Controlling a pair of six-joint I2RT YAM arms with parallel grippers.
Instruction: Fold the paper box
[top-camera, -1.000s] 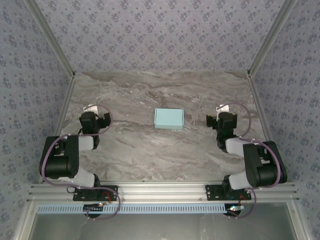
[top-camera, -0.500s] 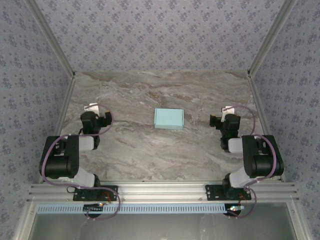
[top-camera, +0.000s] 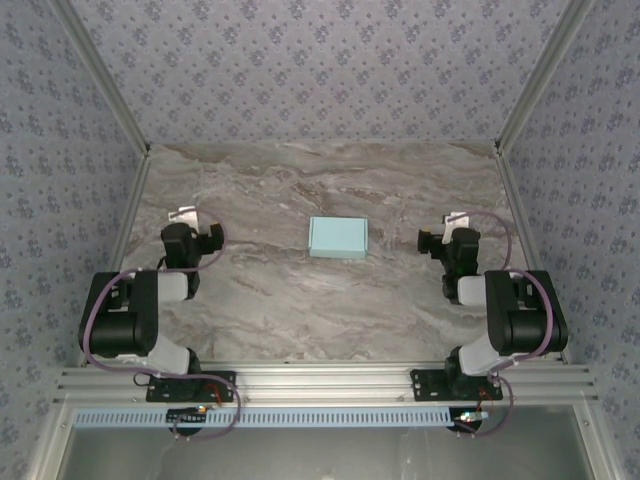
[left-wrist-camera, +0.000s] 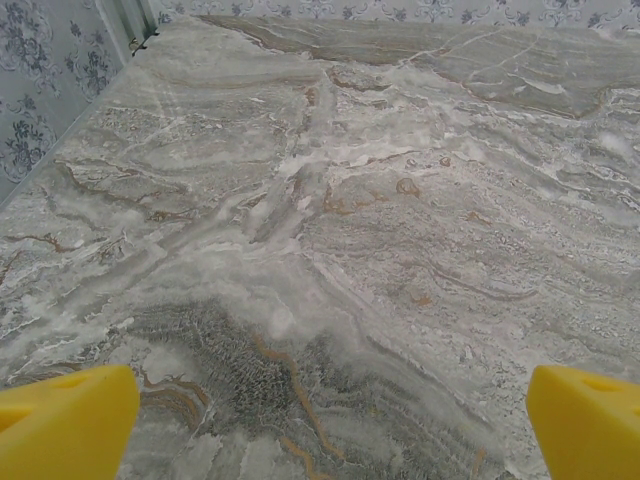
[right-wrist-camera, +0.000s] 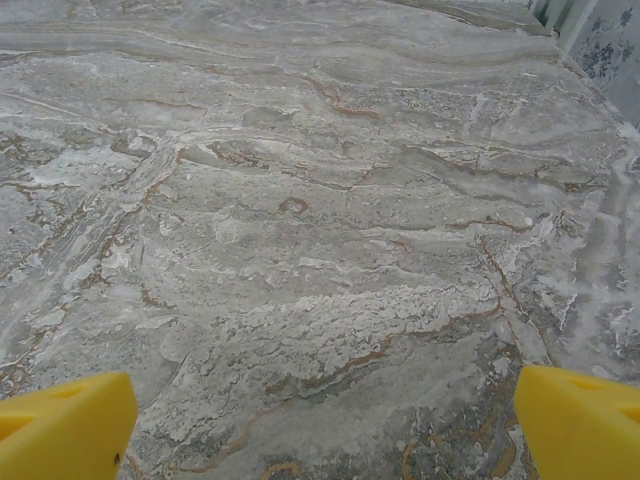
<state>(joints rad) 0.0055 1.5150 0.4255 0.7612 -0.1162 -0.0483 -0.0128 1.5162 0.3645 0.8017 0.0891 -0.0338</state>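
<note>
The paper box (top-camera: 338, 238), a small flat turquoise rectangle, lies closed at the centre of the marble table (top-camera: 270, 290) in the top view. Left gripper (left-wrist-camera: 322, 425) and right gripper (right-wrist-camera: 320, 425) stand wide apart, empty, at mid-left and mid-right, well clear of it.

A grey-brown marble-patterned table (top-camera: 300, 310) carries a pale turquoise paper box (top-camera: 338, 238), a closed flat rectangle lying just toward 12 o'clock from the tabletop's centre.
</note>
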